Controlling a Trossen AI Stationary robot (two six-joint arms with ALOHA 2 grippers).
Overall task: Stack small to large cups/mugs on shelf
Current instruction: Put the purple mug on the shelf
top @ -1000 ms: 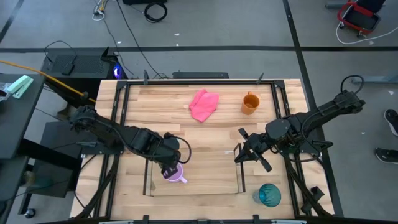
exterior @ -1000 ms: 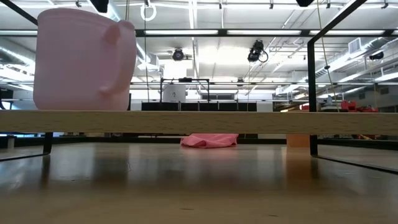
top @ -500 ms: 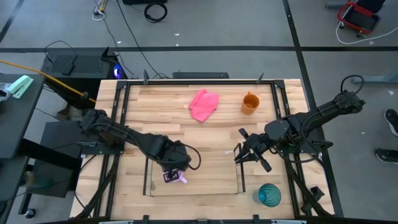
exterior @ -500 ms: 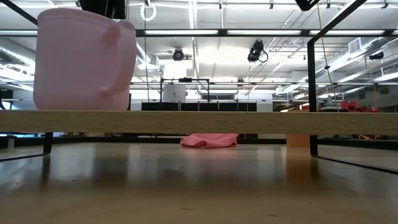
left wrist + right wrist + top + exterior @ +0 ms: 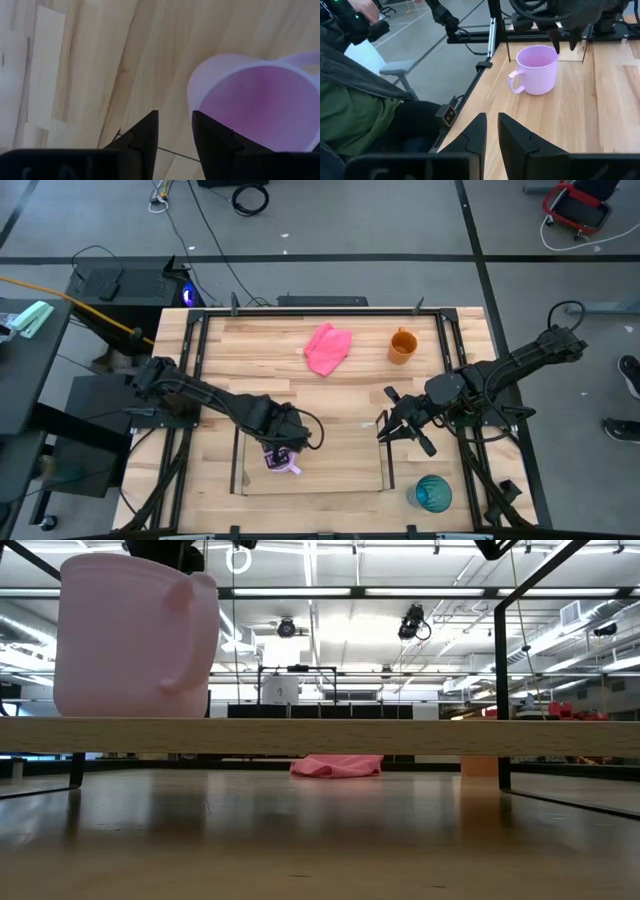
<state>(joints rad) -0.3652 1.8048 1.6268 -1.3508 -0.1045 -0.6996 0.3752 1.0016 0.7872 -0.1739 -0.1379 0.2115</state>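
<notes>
The lilac mug (image 5: 284,463) is standing upright on the shelf (image 5: 340,480), at its left end, handle pointing toward the table's near right. The left gripper (image 5: 276,448) is hovering directly above the mug's far rim; in its wrist view the fingers (image 5: 145,137) are drawn nearly together with only a narrow slot between them, gripping nothing, and the mug's open mouth is lying just beside and below them. The right gripper (image 5: 400,427) is waiting over the shelf's right end, fingers (image 5: 475,135) likewise close together and empty.

From the right gripper, the teal cup (image 5: 433,493) is sitting near, toward the front table edge, and the orange mug (image 5: 402,345) is farther off toward the back edge, beside the pink cloth (image 5: 328,348). Both are lying well apart from the left gripper, so the right arm is judged the nearer one for the next pickup. Neither vessel is yet on the shelf.
</notes>
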